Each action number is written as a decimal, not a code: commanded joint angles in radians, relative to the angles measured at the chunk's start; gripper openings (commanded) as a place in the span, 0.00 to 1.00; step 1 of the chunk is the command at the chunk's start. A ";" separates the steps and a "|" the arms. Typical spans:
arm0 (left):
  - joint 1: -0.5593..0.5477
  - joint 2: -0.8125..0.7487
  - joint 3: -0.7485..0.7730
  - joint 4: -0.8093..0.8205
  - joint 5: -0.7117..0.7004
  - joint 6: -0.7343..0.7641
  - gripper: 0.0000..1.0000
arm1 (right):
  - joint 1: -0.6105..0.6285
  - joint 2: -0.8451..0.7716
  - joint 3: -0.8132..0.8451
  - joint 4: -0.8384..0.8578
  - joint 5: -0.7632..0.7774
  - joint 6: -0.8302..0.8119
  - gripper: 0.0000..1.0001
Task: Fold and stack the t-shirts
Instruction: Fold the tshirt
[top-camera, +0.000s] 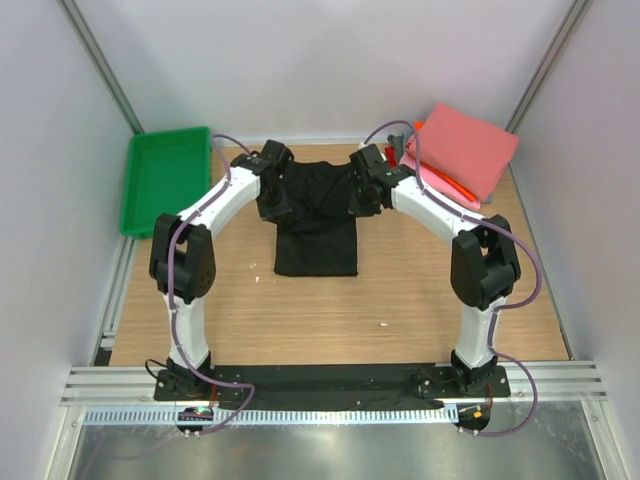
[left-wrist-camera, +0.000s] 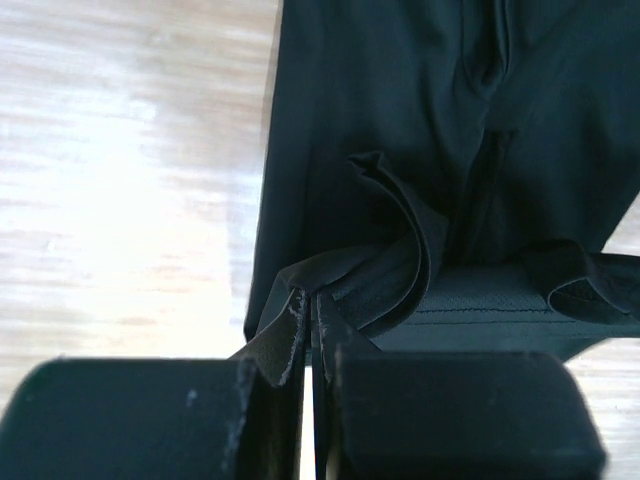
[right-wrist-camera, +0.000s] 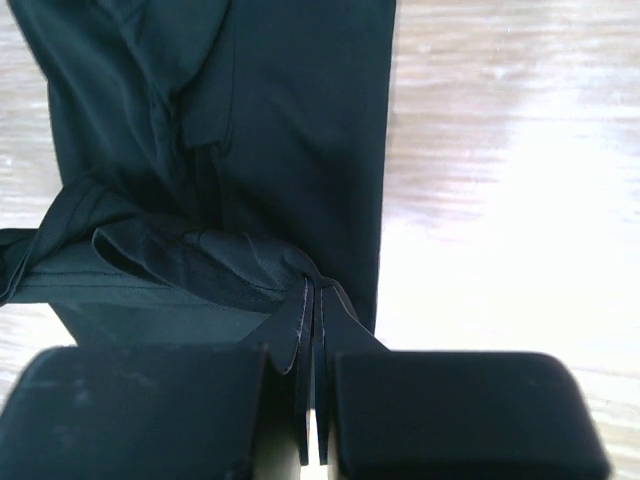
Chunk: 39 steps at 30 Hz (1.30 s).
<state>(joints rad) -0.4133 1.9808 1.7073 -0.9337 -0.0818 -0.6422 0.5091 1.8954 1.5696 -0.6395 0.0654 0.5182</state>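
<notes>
**Q:** Where does the black t-shirt (top-camera: 316, 240) lie, and what holds it?

**A:** It lies on the wooden table (top-camera: 420, 300), toward the far middle, with its narrow lower body pointing at the robot's bases. The left gripper (left-wrist-camera: 308, 312) is clamped on a bunched fold at the left of the shirt's far, wider end. The right gripper (right-wrist-camera: 313, 297) is clamped likewise at the right of that end. In both wrist views the cloth is drawn into the thin slit between the closed fingers.

**Q:** How will the cloth handle?

**A:** It is judged soft, light and limp. It creases and drapes away from each pinch, so it will likely sag between the two grips and hold no fold line unaided. Thin fabric may slip if only an edge is nipped, so a hold on doubled layers near a seam looks safer. Both ends should probably travel together to keep the fold square.

**Q:** And the destination?

**A:** The folded t-shirts (top-camera: 462, 150) are stacked at the far right corner, near the right gripper, salmon-pink uppermost with orange and red edges showing. The green tray (top-camera: 165, 182) stands at the far left.
</notes>
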 joint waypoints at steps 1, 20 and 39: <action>0.018 0.053 0.087 -0.034 0.024 0.045 0.00 | -0.018 0.037 0.079 -0.026 -0.013 -0.038 0.01; 0.168 0.355 0.517 -0.310 -0.002 0.055 0.46 | -0.138 0.366 0.532 -0.149 -0.124 -0.190 0.57; 0.036 -0.051 -0.074 0.036 0.017 0.023 0.27 | -0.107 -0.018 -0.099 0.104 -0.269 -0.087 0.11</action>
<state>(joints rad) -0.3534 1.8675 1.6390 -0.9707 -0.0814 -0.6041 0.3954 1.8431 1.4639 -0.5617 -0.1741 0.4240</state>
